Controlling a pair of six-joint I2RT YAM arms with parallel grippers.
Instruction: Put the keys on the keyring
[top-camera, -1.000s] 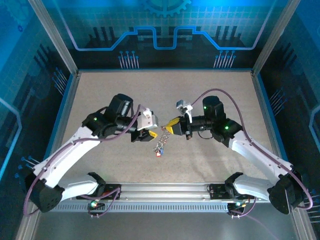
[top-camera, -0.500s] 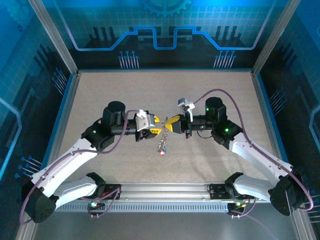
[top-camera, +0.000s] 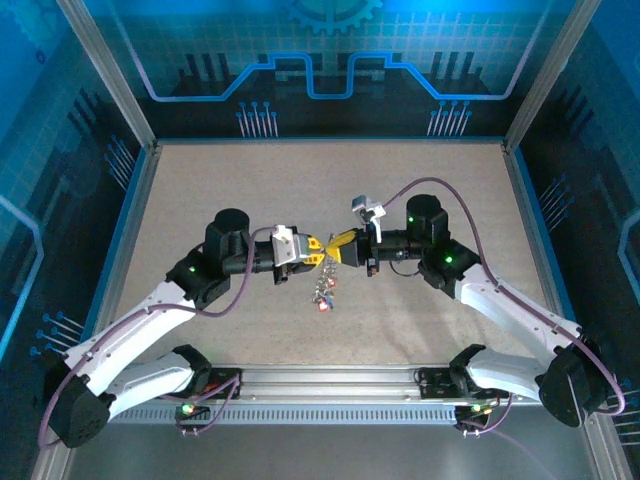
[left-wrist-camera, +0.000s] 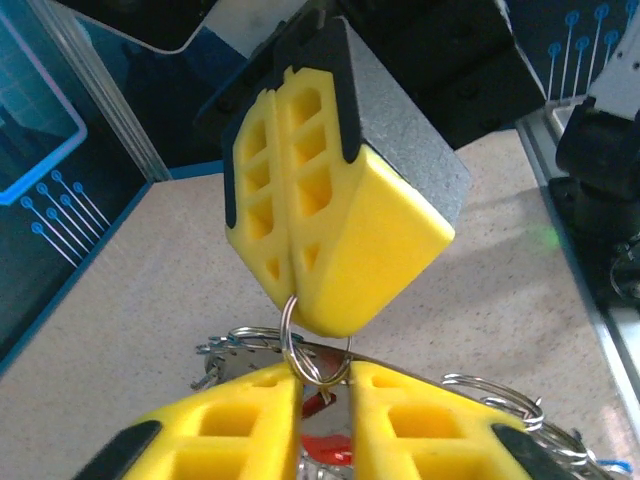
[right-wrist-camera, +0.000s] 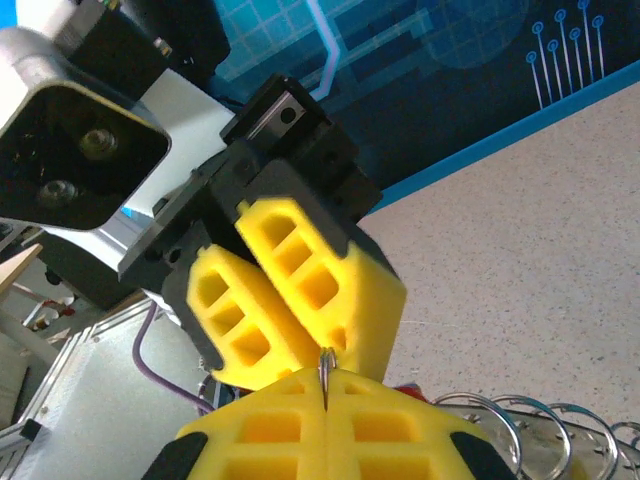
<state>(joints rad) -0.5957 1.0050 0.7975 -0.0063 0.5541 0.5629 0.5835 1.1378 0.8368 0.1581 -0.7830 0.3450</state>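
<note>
Aloft, the keyring is pinched between the right fingers, with the left fingers closing on it.

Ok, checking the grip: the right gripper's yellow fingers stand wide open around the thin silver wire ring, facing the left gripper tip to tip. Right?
No: the right gripper is shut on the thin silver wire ring, not wide open, as the right wrist view shows. It does face the left gripper tip to tip.

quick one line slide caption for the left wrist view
Face to face: left gripper and right gripper, both yellow-fingered, the right pinching one thin silver metal ring over the speckled beige table.
</note>
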